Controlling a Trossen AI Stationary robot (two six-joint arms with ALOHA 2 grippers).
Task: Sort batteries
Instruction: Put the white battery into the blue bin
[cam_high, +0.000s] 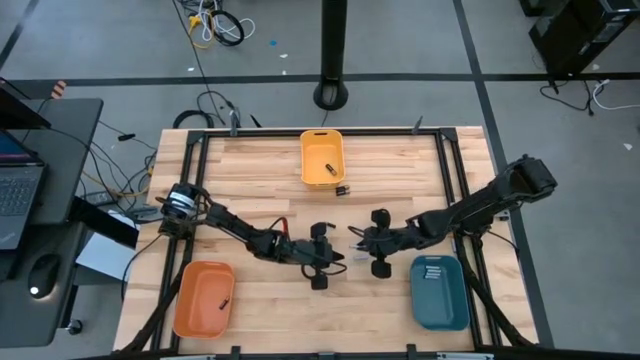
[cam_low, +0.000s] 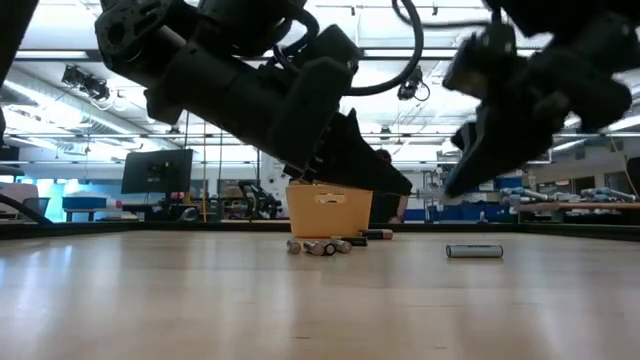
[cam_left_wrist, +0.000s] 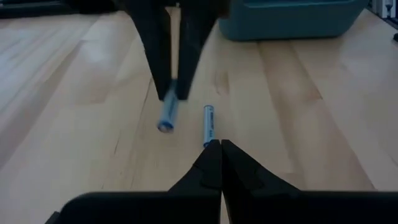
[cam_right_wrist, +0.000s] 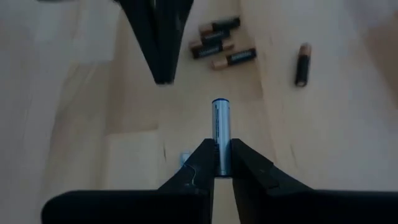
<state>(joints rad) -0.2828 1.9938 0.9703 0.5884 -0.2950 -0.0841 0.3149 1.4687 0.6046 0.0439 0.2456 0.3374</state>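
Note:
At the table's middle my right gripper (cam_right_wrist: 222, 144) is shut on a pale blue battery (cam_right_wrist: 221, 124). My left gripper (cam_left_wrist: 219, 144) faces it, shut, its tips in the air, short of a second pale blue battery (cam_left_wrist: 208, 124) that lies on its side on the wood. Several dark batteries (cam_right_wrist: 217, 43) lie on the table beyond, toward the far edge, and one more (cam_right_wrist: 302, 71) lies apart from them. In the high view the two grippers, left (cam_high: 342, 257) and right (cam_high: 353, 238), nearly meet. My left gripper's shut tips are well above the wood, clear of the lying battery. My right gripper pinches one end (cam_right_wrist: 221, 163) of the pale blue battery between its two fingers. The battery lies along the fingers and sticks out past their tips. The fingers slant down from the table's right, and the battery hangs tilted, clear of the wood.
A yellow bin (cam_high: 322, 158) with a dark battery stands at the far edge, an orange bin (cam_high: 204, 298) with a dark battery at the near left, and a teal bin (cam_high: 439, 291) at the near right. A dark battery (cam_high: 342, 189) lies just before the yellow bin.

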